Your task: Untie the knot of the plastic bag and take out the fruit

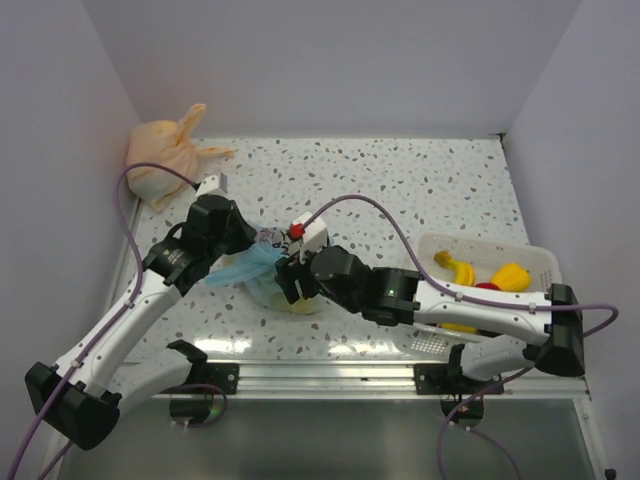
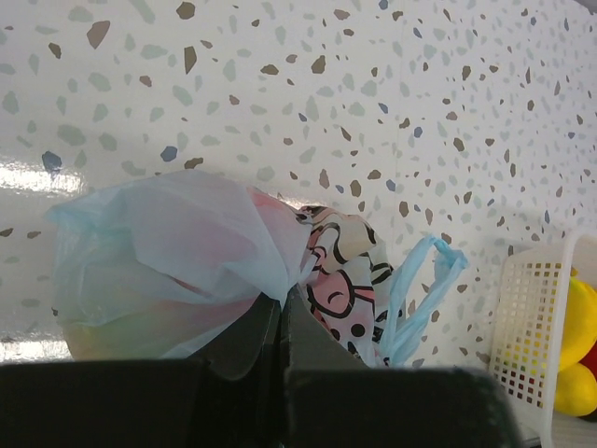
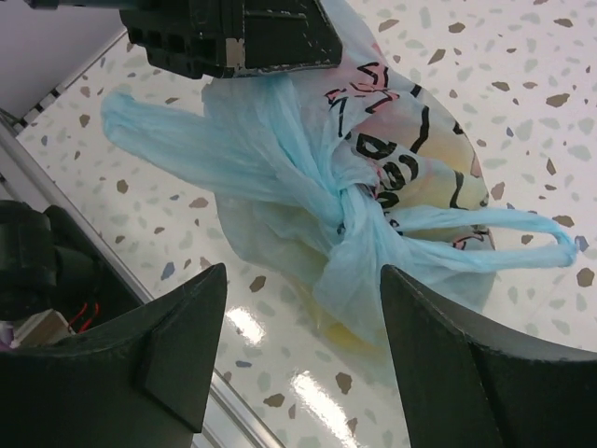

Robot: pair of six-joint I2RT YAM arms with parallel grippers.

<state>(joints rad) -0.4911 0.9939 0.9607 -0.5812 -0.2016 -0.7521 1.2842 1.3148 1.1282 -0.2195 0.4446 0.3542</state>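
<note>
1. Right gripper: jaws spread wide, holding nothing, poised just before the knot of twisted light blue handle tails. The knot is tied; untying is not yet done.
2. Left gripper: jaws closed, pinching the thin light blue translucent plastic bag, which rests on the speckled table between both arms.
3. Yellowish fruit shows through the film; extraction is judged outstanding.
4. Farther right: white perforated plastic basket.
5. Far left corner: peach-orange tied plastic bag.
</note>
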